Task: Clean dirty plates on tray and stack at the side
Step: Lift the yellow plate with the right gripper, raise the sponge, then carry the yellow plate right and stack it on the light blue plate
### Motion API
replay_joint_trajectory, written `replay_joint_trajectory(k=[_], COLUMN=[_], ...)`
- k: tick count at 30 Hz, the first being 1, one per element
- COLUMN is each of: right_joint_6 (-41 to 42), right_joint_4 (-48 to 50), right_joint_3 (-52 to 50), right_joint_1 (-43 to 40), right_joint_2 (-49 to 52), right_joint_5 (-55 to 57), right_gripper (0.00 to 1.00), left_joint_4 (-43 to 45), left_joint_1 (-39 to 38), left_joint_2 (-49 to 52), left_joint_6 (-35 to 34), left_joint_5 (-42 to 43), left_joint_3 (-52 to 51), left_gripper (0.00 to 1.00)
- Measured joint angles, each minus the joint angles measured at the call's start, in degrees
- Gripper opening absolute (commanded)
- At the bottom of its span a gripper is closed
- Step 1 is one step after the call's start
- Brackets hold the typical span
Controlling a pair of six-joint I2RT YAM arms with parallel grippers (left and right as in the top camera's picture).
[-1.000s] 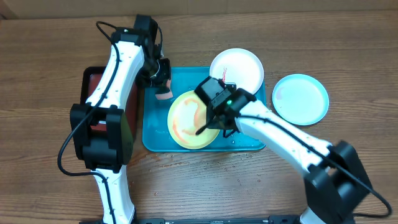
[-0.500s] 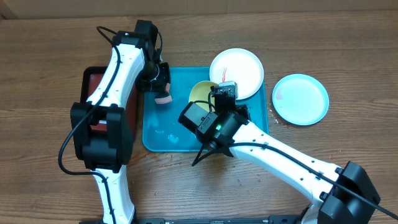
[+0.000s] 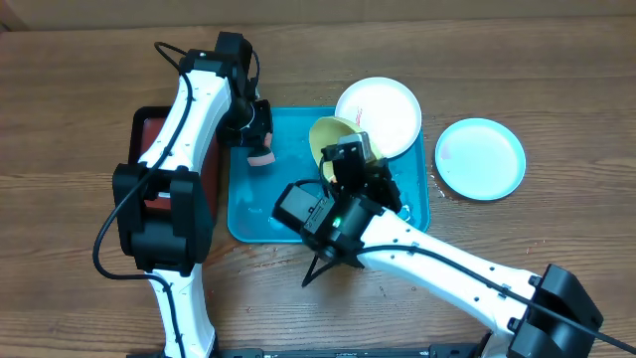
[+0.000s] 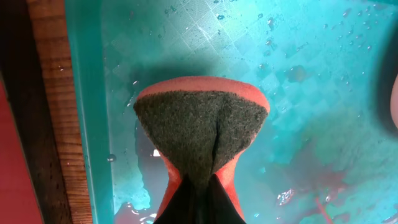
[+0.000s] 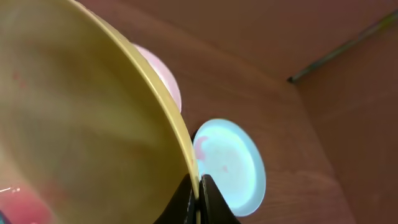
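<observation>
Pinching yellow-green plate [image 5: 81,112] — right tool [image 5: 198,182], sponge [image 4: 202,121] — left tool [image 4: 198,190]

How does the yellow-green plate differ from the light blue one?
The yellow-green plate is tipped steeply on edge, pinched at its rim by the right gripper above the tray; the light blue plate lies flat on the table, outside the tray, untouched. Both are round and look similar in size.

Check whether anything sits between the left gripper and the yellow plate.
Nothing visible does. Only bare wet tray lies between the left gripper, shut on the sponge, and the yellow plate that the right gripper holds tilted.
</observation>
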Motion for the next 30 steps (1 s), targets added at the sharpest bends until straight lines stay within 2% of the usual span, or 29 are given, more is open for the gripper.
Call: replay_joint_trajectory(k=[10, 16, 23, 30], right_joint_6=[0.0, -0.2, -0.2, 0.9], right_joint_4=[-1.3, -1.9, -1.1, -1.0], right_joint_3=[0.0, 0.0, 0.0, 0.0], right_joint_1=[5.3, 6.6, 6.6, 5.6], right_joint_2=[0.0, 0.0, 0.0, 0.0], right_joint_5=[14.8, 19.1, 19.3, 8.7], right_gripper=[0.04, 0.04, 0.04, 0.04], left_joint_4=[0.0, 0.0, 0.0, 0.0], left_joint_1=[0.0, 0.0, 0.0, 0.0], left_joint_2=[0.0, 0.0, 0.0, 0.0], left_joint_6=[0.0, 0.0, 0.0, 0.0], left_joint_5=[0.0, 0.0, 0.0, 0.0], left_joint_3=[0.0, 0.0, 0.0, 0.0], left_gripper=[0.04, 0.04, 0.04, 0.04])
